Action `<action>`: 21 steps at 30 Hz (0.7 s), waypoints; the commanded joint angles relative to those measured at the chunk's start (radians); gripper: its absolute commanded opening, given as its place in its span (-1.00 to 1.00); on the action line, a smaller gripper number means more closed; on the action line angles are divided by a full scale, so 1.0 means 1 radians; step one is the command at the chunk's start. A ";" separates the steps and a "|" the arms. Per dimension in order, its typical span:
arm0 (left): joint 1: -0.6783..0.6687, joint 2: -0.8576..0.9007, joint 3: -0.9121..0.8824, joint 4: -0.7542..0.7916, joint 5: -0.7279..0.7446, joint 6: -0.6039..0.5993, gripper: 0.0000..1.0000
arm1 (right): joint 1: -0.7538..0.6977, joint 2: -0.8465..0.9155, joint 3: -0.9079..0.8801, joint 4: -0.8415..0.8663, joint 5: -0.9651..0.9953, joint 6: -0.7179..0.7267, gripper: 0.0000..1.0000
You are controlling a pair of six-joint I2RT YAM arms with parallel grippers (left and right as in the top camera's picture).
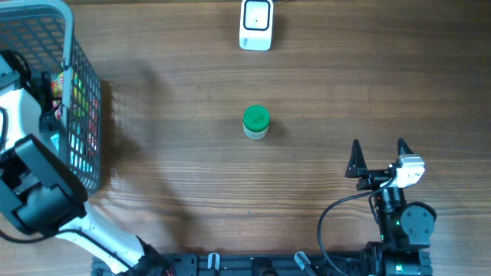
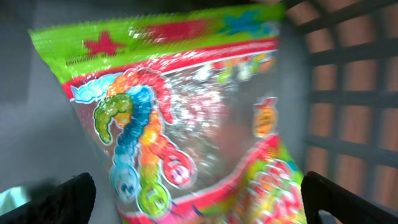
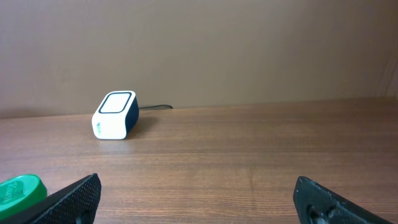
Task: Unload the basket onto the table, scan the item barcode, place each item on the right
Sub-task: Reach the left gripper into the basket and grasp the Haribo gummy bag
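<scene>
Inside the mesh basket (image 1: 84, 123), the left hand (image 2: 199, 198) spreads wide facing a candy bag (image 2: 180, 118), the right hand (image 1: 378, 150) equally wide

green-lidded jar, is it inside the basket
No, the green-lidded jar stands on the bare table, well apart from the basket.

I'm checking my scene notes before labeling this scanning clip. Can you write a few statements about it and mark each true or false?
1. The left tool is open, facing a candy bag inside the basket. True.
2. The green-lidded jar sits in the basket. False: it stands on the open table.
3. The right tool grips the scanner. False: it is open and empty, well away from the scanner.
4. The scanner stands at the table's far edge, beyond the jar. True.
</scene>
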State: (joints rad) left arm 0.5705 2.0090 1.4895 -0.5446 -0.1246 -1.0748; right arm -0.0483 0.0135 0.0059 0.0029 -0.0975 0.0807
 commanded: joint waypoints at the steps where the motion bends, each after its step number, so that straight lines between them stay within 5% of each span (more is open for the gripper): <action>1: 0.003 0.050 -0.002 0.012 0.031 0.013 1.00 | 0.005 -0.006 -0.001 0.003 -0.015 -0.010 0.99; 6: 0.003 0.085 -0.002 0.022 0.031 0.025 0.94 | 0.005 -0.006 -0.001 0.003 -0.015 -0.010 1.00; 10: 0.003 0.094 -0.001 0.014 0.065 0.109 -0.65 | 0.005 -0.006 -0.001 0.003 -0.015 -0.010 0.99; 11: 0.004 0.087 -0.001 0.011 0.076 0.141 -0.92 | 0.005 -0.006 -0.001 0.003 -0.015 -0.010 0.99; 21: 0.067 -0.322 0.126 -0.158 0.076 0.208 -0.92 | 0.005 -0.006 -0.001 0.003 -0.015 -0.010 0.99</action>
State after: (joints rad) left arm 0.6113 1.9068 1.5230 -0.6754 -0.0536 -0.8944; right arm -0.0483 0.0135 0.0059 0.0029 -0.0978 0.0807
